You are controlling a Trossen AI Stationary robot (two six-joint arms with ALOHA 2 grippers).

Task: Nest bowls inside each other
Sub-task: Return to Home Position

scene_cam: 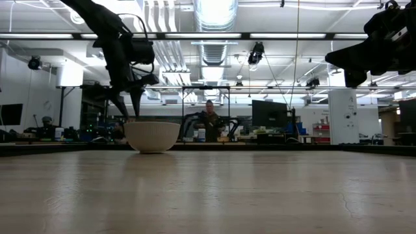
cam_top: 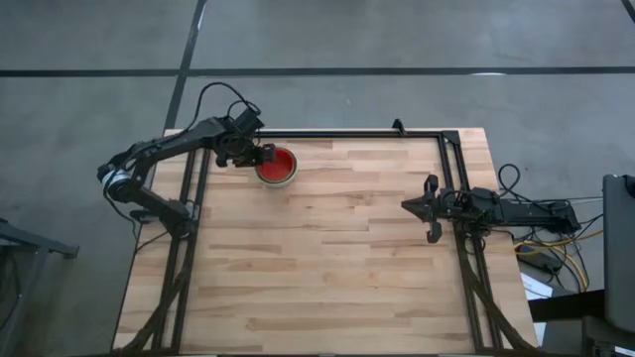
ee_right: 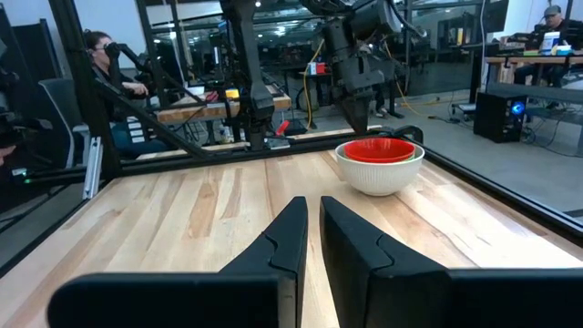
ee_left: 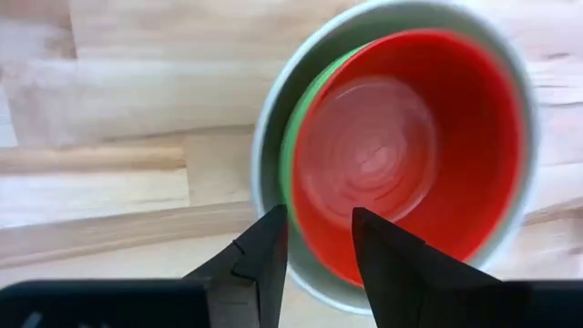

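The bowls stand nested in one stack (cam_top: 277,167) at the table's far left. A white-grey bowl (ee_left: 269,137) rests with its base on the wood, a green bowl (ee_left: 288,150) sits inside it, and a red bowl (ee_left: 401,155) is innermost. Whether more bowls lie under the red one is hidden. My left gripper (ee_left: 319,237) is open and points steeply down just above the stack's left rim, one finger on either side of the rim line, touching nothing (scene_cam: 132,116). My right gripper (cam_top: 405,205) waits shut at the table's right edge, level and pointing left (ee_right: 314,219).
A black metal frame (cam_top: 347,134) runs along the table's far, left and right edges. Cables (cam_top: 541,243) lie beyond the right edge. Bare wood (cam_top: 317,258) stretches across the middle and near part. A person (scene_cam: 209,117) sits in the room beyond the table.
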